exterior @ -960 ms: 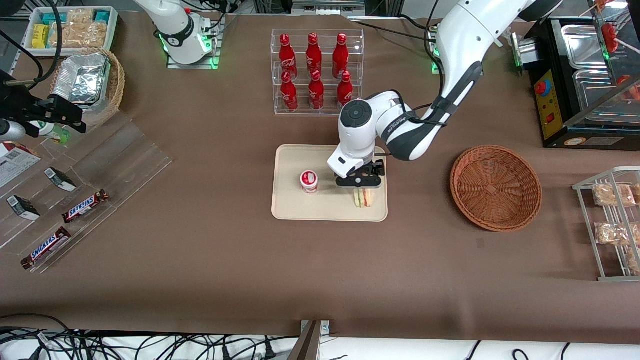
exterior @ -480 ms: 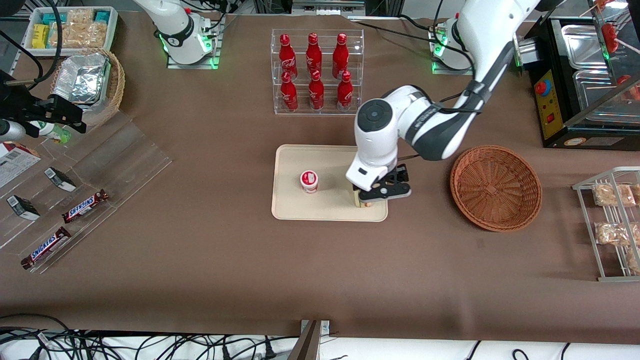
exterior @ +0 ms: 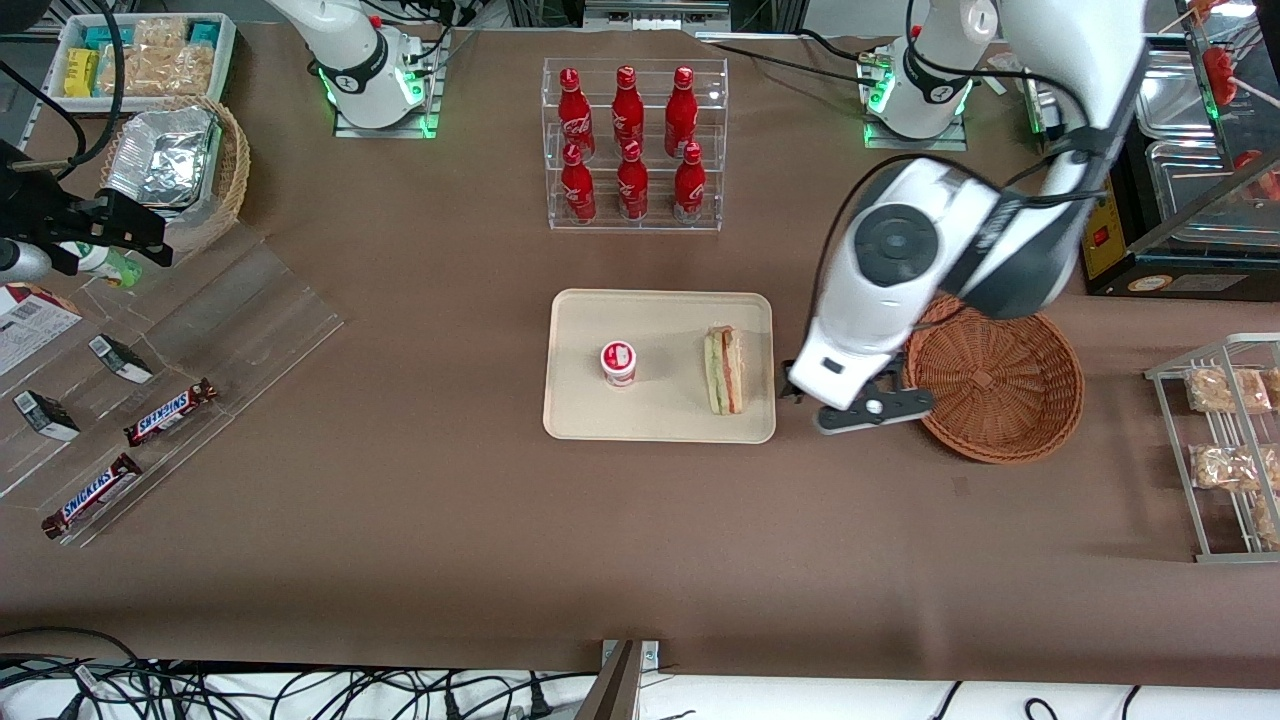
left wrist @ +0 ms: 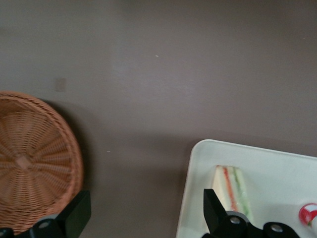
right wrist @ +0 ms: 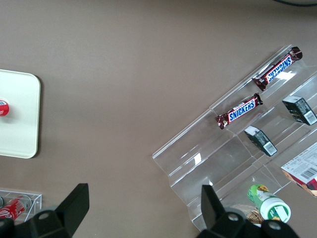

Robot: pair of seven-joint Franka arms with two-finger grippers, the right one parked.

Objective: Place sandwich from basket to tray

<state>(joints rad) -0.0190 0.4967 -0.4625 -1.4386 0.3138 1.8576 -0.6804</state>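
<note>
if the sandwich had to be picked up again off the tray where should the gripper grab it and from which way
Probably from straight above, fingers closing across the two bread faces near the middle of the sandwich. It lies on the tray with its striped filling edge up, a long narrow wedge. The cup stands apart, and the tray's rim side also looks clear. The gripper is open, between tray and basket.

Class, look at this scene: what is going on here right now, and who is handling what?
The left arm's gripper is open and holds nothing; it hangs above the bare table between the tray and the wicker basket. The sandwich lies on the tray, at its end toward the basket, apart from a small red-lidded cup. The basket is empty, so the sandwich looks delivered.
</note>
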